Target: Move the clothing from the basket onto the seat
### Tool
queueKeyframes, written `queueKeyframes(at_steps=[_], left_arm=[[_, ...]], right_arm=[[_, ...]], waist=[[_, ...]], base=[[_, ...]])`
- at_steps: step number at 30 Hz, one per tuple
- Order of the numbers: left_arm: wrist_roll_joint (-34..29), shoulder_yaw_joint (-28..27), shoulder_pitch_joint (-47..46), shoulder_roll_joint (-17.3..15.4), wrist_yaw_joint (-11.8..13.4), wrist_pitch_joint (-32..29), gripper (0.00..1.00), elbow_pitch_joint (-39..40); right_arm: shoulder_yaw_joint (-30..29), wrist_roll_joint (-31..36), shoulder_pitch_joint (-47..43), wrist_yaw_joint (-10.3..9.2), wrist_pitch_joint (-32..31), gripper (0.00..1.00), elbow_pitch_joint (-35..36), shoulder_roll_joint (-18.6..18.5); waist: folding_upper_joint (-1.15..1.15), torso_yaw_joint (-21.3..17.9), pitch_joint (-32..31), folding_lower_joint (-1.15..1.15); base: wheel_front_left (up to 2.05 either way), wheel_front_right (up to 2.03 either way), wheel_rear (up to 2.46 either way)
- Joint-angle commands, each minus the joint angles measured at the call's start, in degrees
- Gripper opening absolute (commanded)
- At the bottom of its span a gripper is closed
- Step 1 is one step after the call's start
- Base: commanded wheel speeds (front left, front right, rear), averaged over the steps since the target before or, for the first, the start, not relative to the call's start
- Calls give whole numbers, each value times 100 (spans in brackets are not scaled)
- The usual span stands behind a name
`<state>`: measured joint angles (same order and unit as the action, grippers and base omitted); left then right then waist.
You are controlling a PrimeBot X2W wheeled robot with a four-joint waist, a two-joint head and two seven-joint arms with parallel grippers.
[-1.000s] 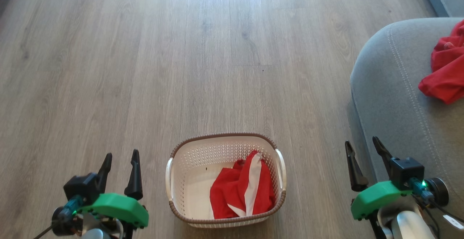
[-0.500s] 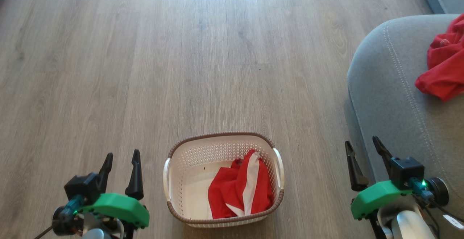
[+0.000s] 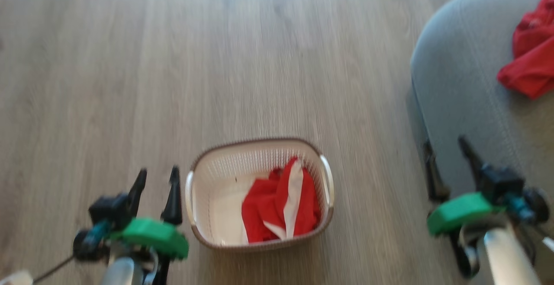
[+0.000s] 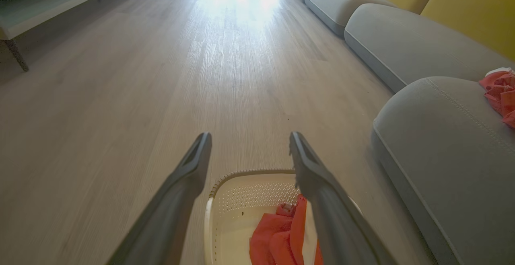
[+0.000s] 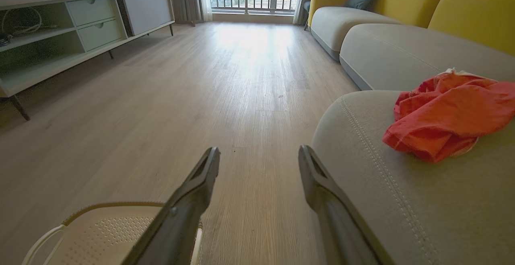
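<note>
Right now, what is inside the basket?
A crumpled red garment with a white stripe lies in the basket, toward its right side; the bottom to its left is bare. Whatever lies under the garment is covered, so a second piece cannot be ruled out.

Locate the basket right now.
Head view, bottom centre: basket on the floor between the left tool and right tool, left of the seat.

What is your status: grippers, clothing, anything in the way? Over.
Left gripper and right gripper open, empty. Red-white garment in basket; red garment on seat. Nothing covering the basket.
</note>
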<state>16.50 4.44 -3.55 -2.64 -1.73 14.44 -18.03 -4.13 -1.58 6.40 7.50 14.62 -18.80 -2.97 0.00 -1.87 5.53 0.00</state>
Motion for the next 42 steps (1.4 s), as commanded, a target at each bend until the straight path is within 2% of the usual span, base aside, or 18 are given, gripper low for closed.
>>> queueKeyframes(at_steps=[1, 9, 14, 18, 26, 35, 42], left_arm=[[-14, -76, -482, -24, 43, 56, 100, 232], [-266, 871, -1948, -24, 60, 56, 100, -235], [-385, 1558, -3180, -24, 102, -31, 100, -1436], [-209, 1988, -4043, -24, 141, -309, 100, -2410], [356, 2740, -5053, -24, 222, -808, 100, -3614], [884, 3366, -5681, -24, 317, -971, 100, -4172], [1068, 3602, -5951, -24, 245, -999, 100, -4556]], right_arm=[[60, -2, 396, -1, 38, 100, 285, 0], [-216, -163, 1391, -1, 38, 100, 955, -94], [-258, -263, 2005, -1, 38, 100, 1284, -111], [-155, -320, 2309, -1, 38, 100, 1429, -98], [-148, -412, 2480, -1, 38, 100, 1534, -64], [-121, -522, 2550, -1, 38, 100, 1565, -25], [-126, -604, 2507, -1, 38, 100, 1556, -4]], waist=[[0, -101, 532, 0], [0, -289, 2536, 0], [0, -470, 3583, 0], [0, -685, 4109, 0], [0, -1027, 4639, 0], [0, -1388, 4988, 0], [0, -1614, 5179, 0]], base=[[0, 0, 0], [0, 0, 0], [0, 0, 0], [0, 0, 0], [0, 0, 0], [0, 0, 0], [0, 0, 0]])
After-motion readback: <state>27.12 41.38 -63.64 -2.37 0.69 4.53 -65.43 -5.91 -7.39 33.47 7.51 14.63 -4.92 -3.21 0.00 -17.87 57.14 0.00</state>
